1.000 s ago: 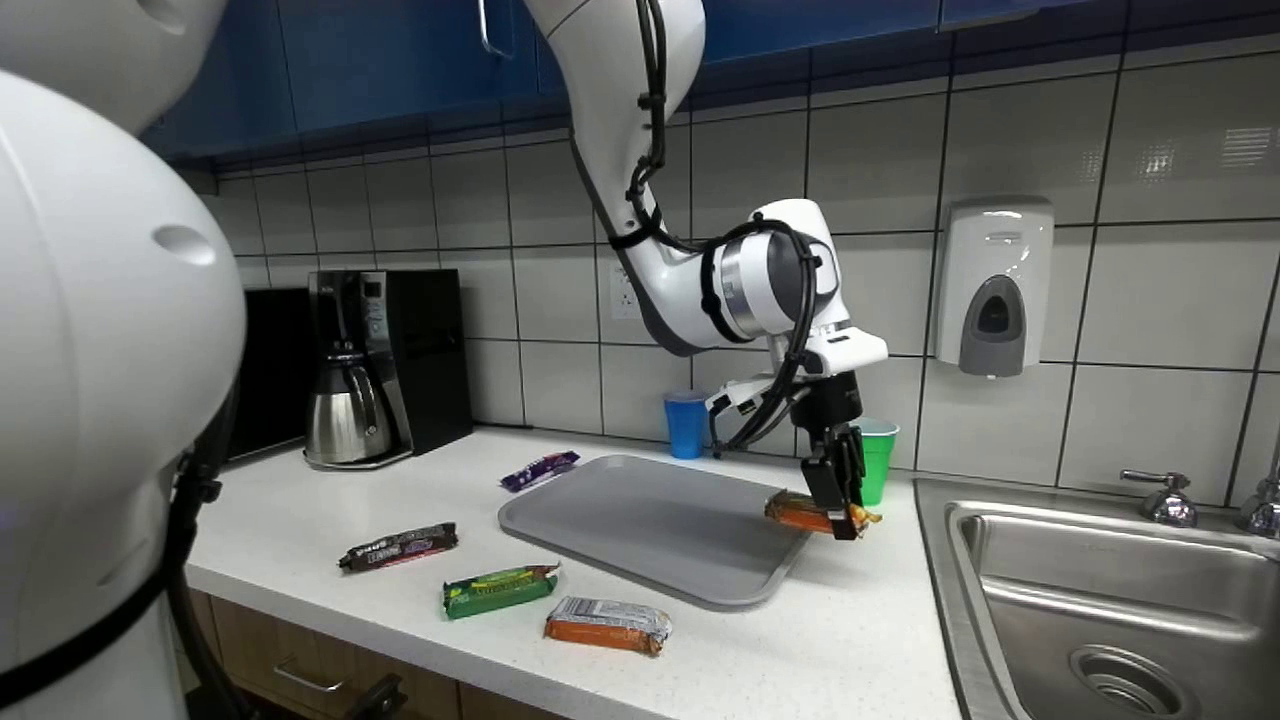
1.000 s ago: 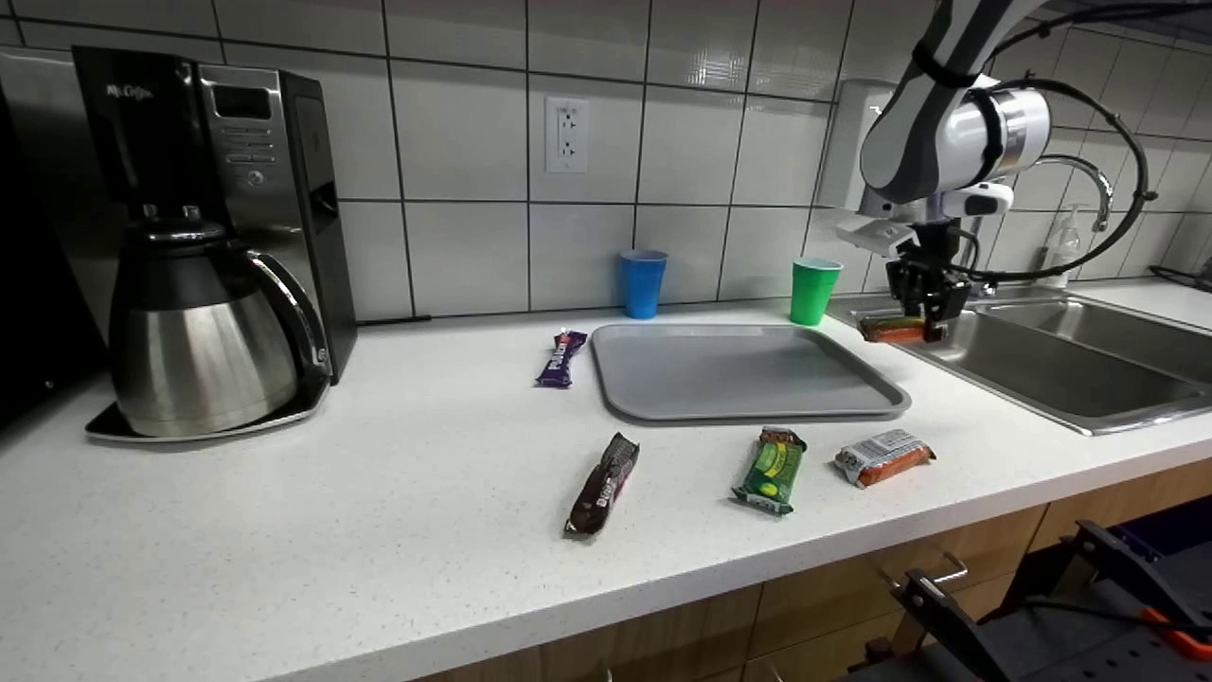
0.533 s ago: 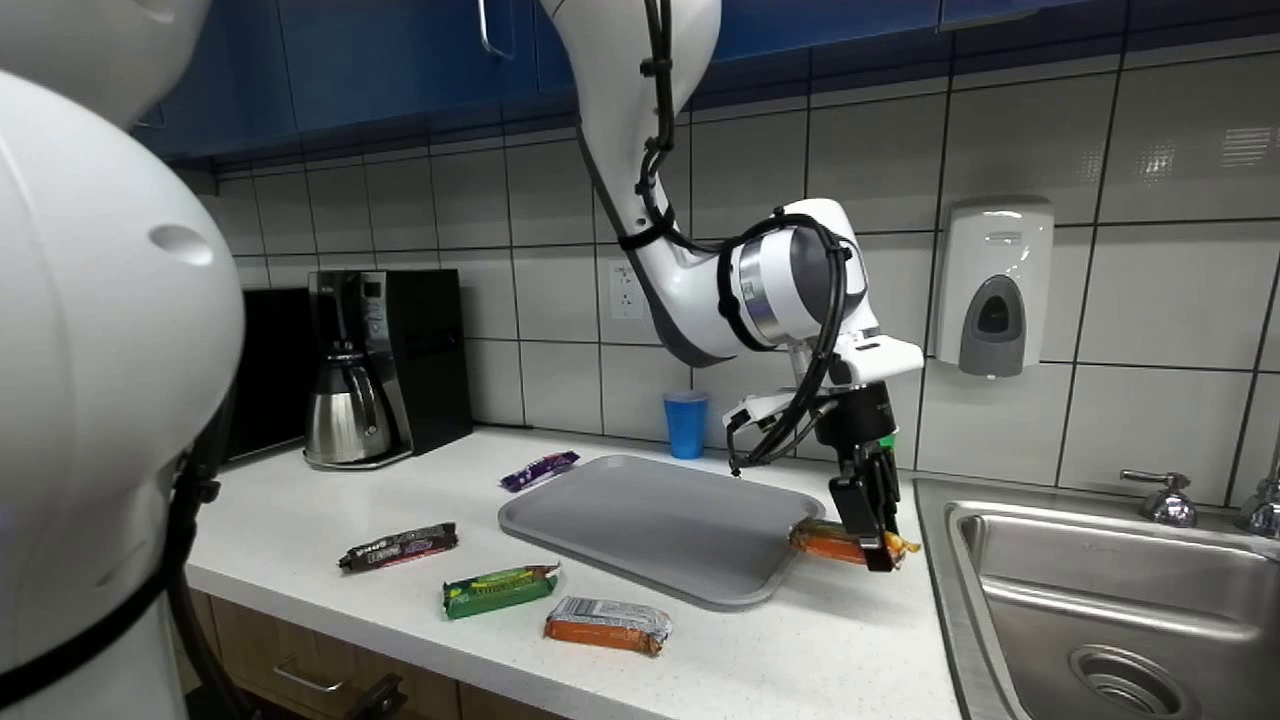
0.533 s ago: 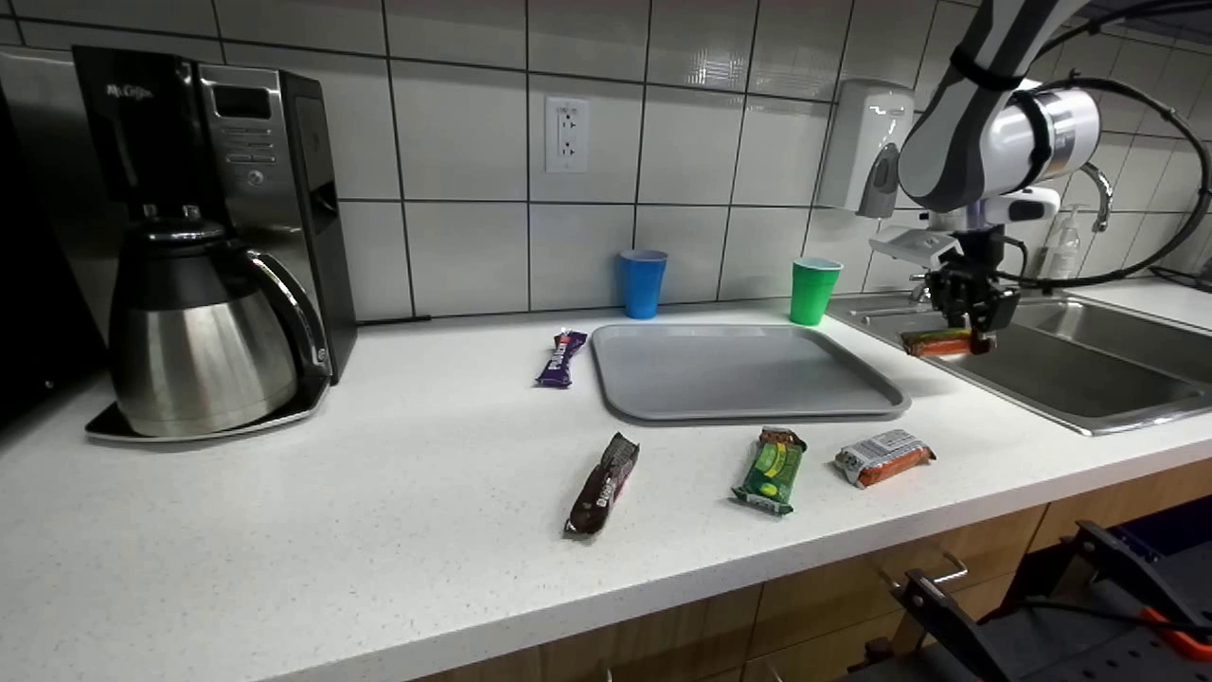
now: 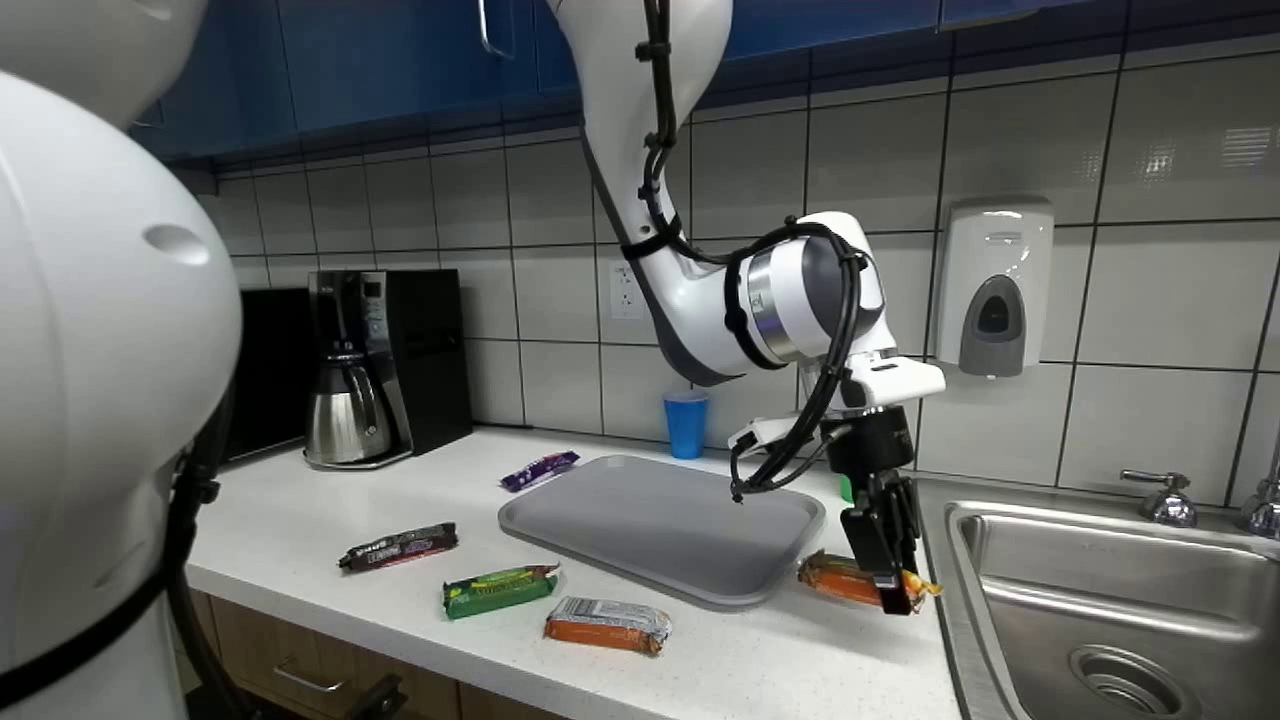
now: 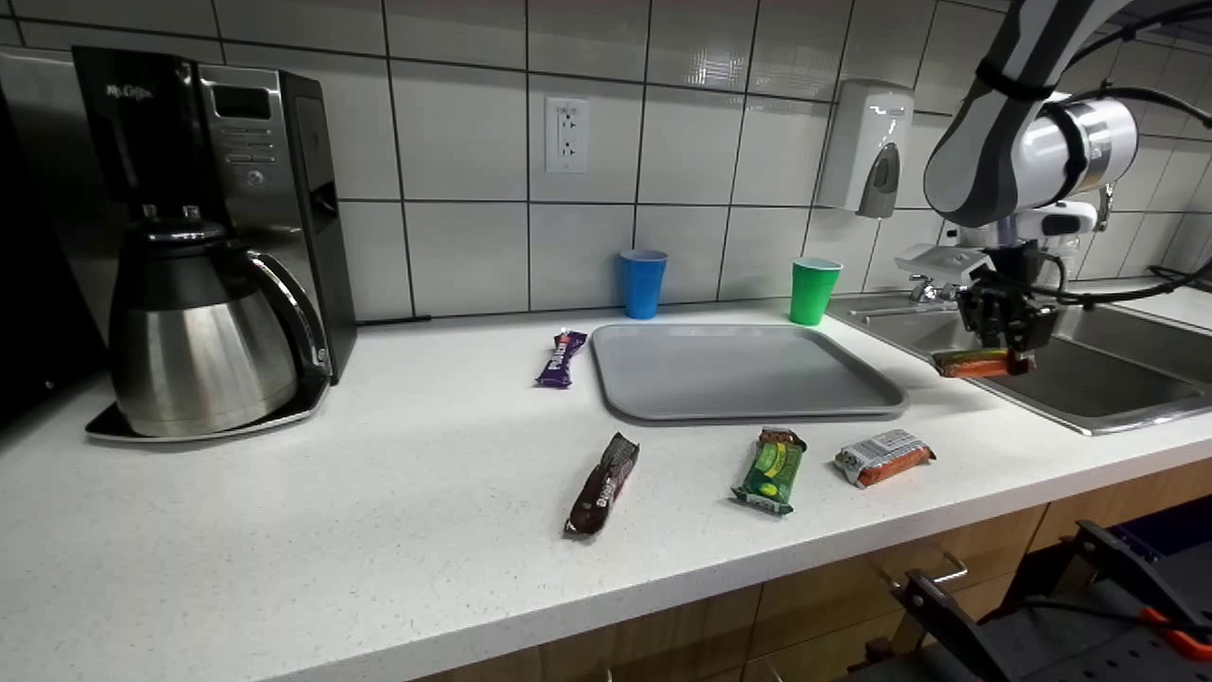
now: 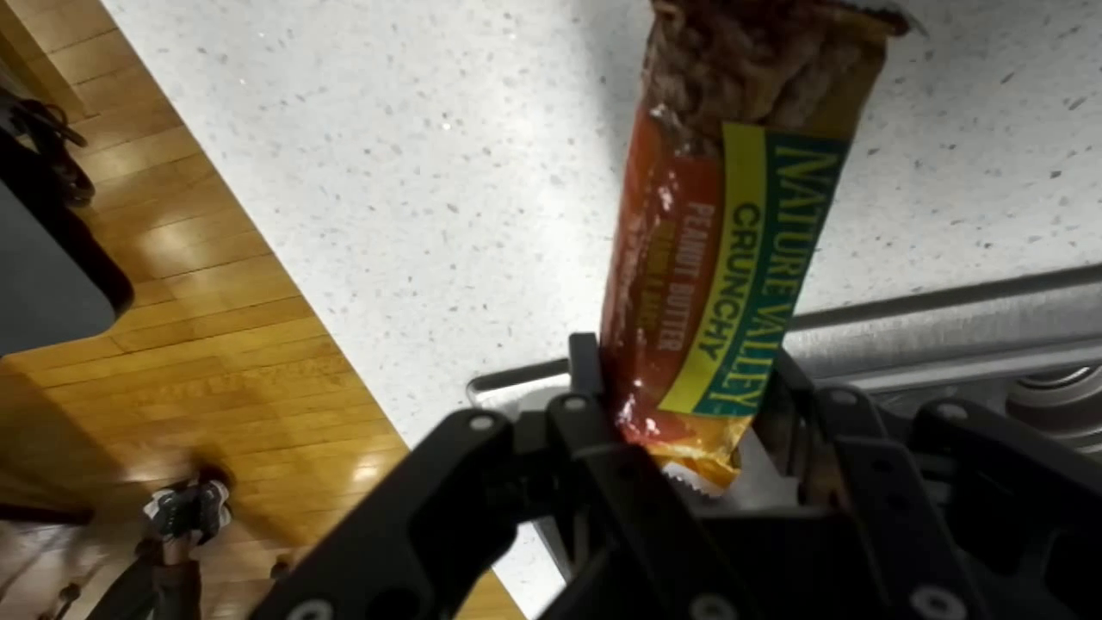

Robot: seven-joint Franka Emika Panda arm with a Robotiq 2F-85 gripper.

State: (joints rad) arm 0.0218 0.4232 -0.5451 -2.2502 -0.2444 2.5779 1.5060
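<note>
- Above the counter (image 7: 387, 172), near the sink (image 5: 970, 660), hangs the bar (image 7: 723, 241).
- The gripper (image 7: 686, 370), partly closed, pinches it near one end.
- A carry seems in hand; the next move likely calls for a steady grip.
- The tray (image 5: 660, 530) and four other bars (image 5: 500, 591) lie apart.

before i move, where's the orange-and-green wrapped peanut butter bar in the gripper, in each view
In an exterior view: the orange-and-green wrapped peanut butter bar is at lower right, in the black two-fingered gripper.
In an exterior view: the bar is at right, just below mid-height.
In the wrist view: the bar is right of centre, from the top edge to below the middle.
Shared landmark: the stainless steel sink, in all three.
</note>
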